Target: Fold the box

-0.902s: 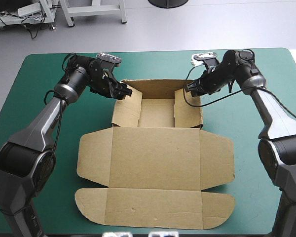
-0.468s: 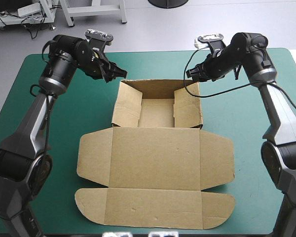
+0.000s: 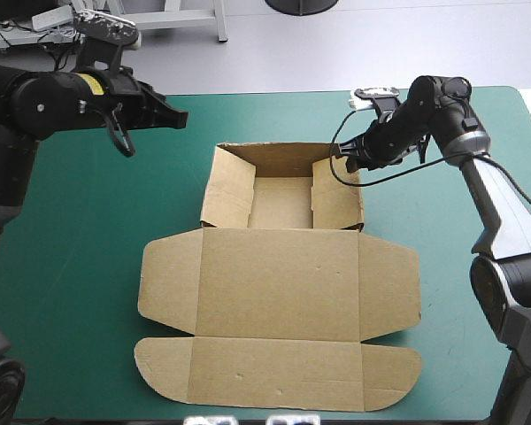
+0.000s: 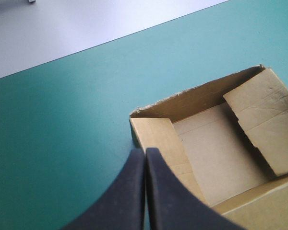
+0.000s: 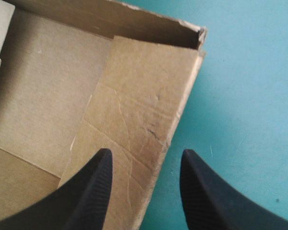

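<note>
Teal-green table, brown box lying on it, walls raised, lid flat

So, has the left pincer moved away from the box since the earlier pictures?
Yes. The left pincer has pulled back from the box toward the far-left corner of the table and no longer touches its wall.

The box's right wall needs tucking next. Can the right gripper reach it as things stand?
Probably yes: the right gripper is open, close by the right wall of the box, the wall's edge lined up with its gap; nothing lies between them.
</note>
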You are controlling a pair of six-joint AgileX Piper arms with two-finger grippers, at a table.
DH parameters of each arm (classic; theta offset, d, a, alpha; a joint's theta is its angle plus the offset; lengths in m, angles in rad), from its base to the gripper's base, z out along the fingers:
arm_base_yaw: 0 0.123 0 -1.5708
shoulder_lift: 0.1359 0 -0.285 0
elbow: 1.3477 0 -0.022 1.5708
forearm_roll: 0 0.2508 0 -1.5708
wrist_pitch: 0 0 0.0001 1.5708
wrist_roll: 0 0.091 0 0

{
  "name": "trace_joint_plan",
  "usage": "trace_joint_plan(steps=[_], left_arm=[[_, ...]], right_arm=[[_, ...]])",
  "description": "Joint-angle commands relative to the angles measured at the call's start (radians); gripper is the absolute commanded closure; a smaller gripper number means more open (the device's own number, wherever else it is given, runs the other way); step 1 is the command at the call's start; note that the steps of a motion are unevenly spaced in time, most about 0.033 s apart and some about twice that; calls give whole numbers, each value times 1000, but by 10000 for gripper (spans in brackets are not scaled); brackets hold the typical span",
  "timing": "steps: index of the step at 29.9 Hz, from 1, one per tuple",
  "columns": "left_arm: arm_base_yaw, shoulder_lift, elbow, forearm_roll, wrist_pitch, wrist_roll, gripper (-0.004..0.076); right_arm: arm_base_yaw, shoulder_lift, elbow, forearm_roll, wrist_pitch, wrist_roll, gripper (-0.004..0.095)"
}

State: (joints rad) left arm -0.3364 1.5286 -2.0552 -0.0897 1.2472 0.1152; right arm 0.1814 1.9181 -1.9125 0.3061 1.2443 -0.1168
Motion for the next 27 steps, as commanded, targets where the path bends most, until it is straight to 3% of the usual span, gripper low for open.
trace_joint_plan(steps=[1, 8, 14, 16, 20, 27], left_arm=[[-4, -103, 69, 64, 42, 13, 734], [-4, -198, 306, 180, 22, 13, 734], [-4, -361, 456, 197, -48, 5, 734], [-4, -417, 491, 197, -48, 5, 734], [-4, -538, 566, 193, -48, 5, 734], [-4, -762, 699, 191, -52, -25, 734]], right_arm=[[0, -51, 4, 5, -10, -15, 484], [0, -24, 19, 36, 3, -15, 484], [0, 41, 19, 140, 1, -39, 487], [0, 59, 19, 154, -1, -57, 538], [2, 70, 19, 137, -30, -73, 898], [0, 68, 3, 123, -79, -74, 904]])
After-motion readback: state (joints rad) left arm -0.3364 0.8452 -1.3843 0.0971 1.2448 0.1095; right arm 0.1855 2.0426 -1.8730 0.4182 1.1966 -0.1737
